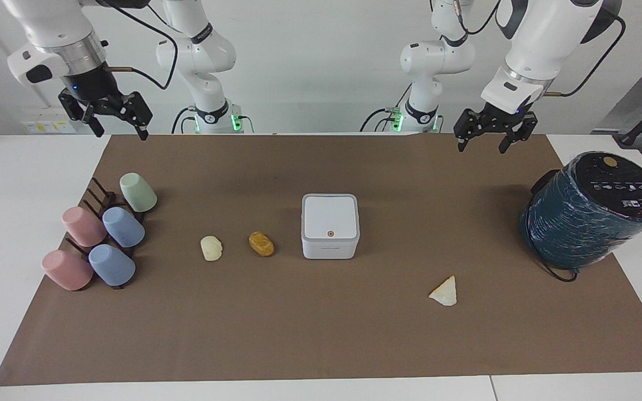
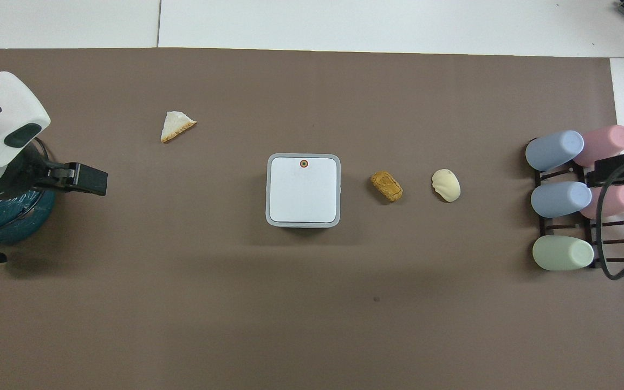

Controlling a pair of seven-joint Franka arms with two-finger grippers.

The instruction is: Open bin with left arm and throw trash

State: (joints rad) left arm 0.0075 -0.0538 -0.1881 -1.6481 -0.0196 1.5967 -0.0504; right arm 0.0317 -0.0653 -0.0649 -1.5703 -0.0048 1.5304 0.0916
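Matt brown paper-looking mat (image 1: 321, 334) covers the table, the bin (image 1: 330, 225) is smooth white plastic with a faint sheen, the cups (image 1: 123, 226) look matt pastel plastic, and the teal cylinder (image 1: 588, 214) under the left gripper (image 1: 484, 142) is wrapped in shiny crinkly film.

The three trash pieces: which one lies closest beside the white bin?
The golden-brown oval lump. It lies right beside the bin, toward the right arm's end; the cream lump lies past it, and the pale wedge sits farther from the robots, toward the left arm's end.

Open mat (image 1: 321, 334) rings the bin (image 1: 330, 225); golden-brown lump (image 1: 261, 244) lies just beside it.
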